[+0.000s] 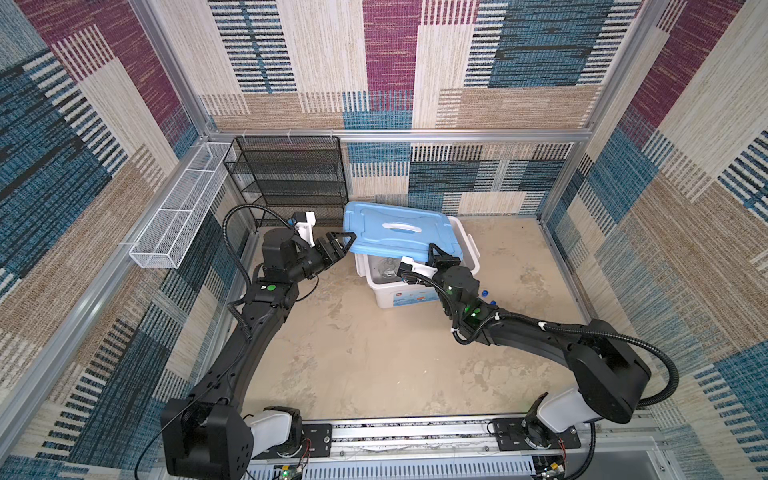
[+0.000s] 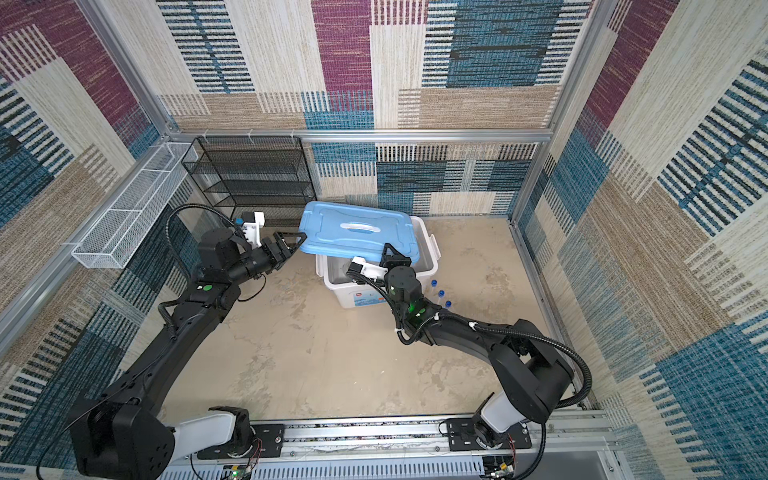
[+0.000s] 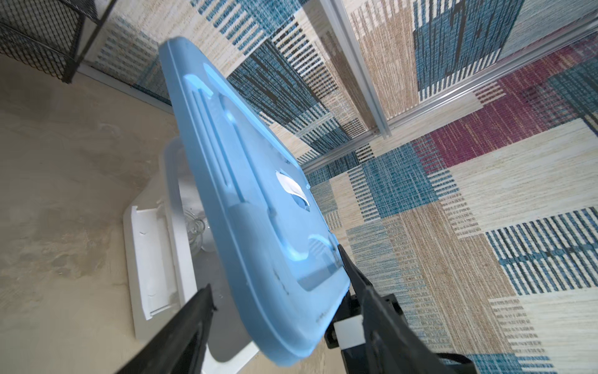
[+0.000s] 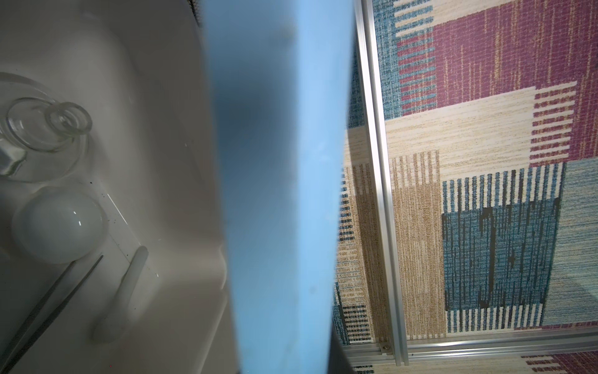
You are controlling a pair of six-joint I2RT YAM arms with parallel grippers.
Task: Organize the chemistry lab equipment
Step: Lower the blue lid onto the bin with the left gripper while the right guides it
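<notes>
- While the tilted blue plastic lid (image 1: 395, 232) hangs over the open white plastic bin (image 1: 386, 297) in both top views, the right gripper (image 1: 435, 251) pinches its near edge. Three blue-capped clear test tubes (image 2: 441, 294) lie on the counter (image 2: 332, 365) beside that arm's wrist, apparently not yet stowed.
- Left wrist: the left gripper (image 3: 275, 268) stands spread astride the lid's corner, not clamped.
- Right wrist: a clear glass flask (image 4: 48, 129), small white bowl (image 4: 60, 225), metal tweezers (image 4: 64, 298) and white pestle (image 4: 129, 281) rest inside the bin, below the gripped lid.

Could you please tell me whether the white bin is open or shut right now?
Open: the blue lid is tilted up off the white bin's near rim, the right gripper shut on its edge.
</notes>
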